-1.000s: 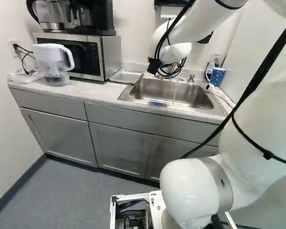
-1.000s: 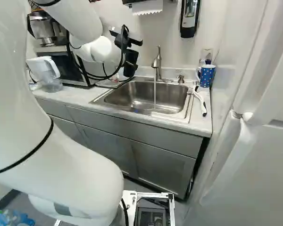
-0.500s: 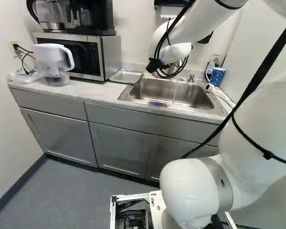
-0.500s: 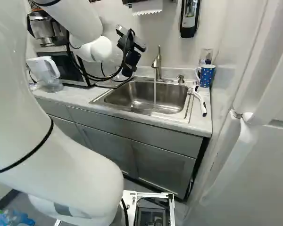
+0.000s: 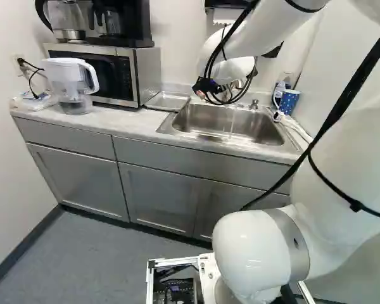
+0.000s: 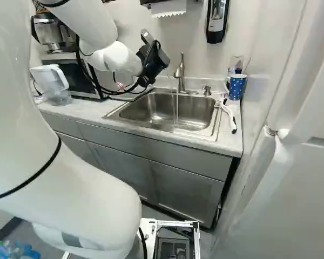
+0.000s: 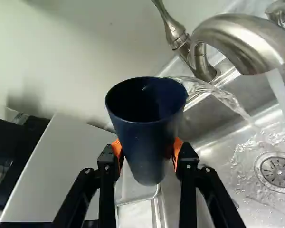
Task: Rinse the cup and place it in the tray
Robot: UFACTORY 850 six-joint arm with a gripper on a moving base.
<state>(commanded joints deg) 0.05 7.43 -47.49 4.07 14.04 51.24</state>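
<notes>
L base view: 1 sink, 1 tray beside it on the surface, 1 jug, 1 microwave. R base view: 1 claw nr 1 tap, running; 1 mug. Wrist view: claw part-open, 2 pads gripping 1 dk-blue cup, tilted, pouring into sink.

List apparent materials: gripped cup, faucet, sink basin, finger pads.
Cup: probably smooth plastic, going by its low sheen; coated metal possible.
Faucet: metal, brushed-looking, with broad soft highlights.
Sink basin: likely satin stainless steel; grey with blurry reflections.
Finger pads: matte orange, no glints; rubber or soft plastic, can't tell which.
</notes>
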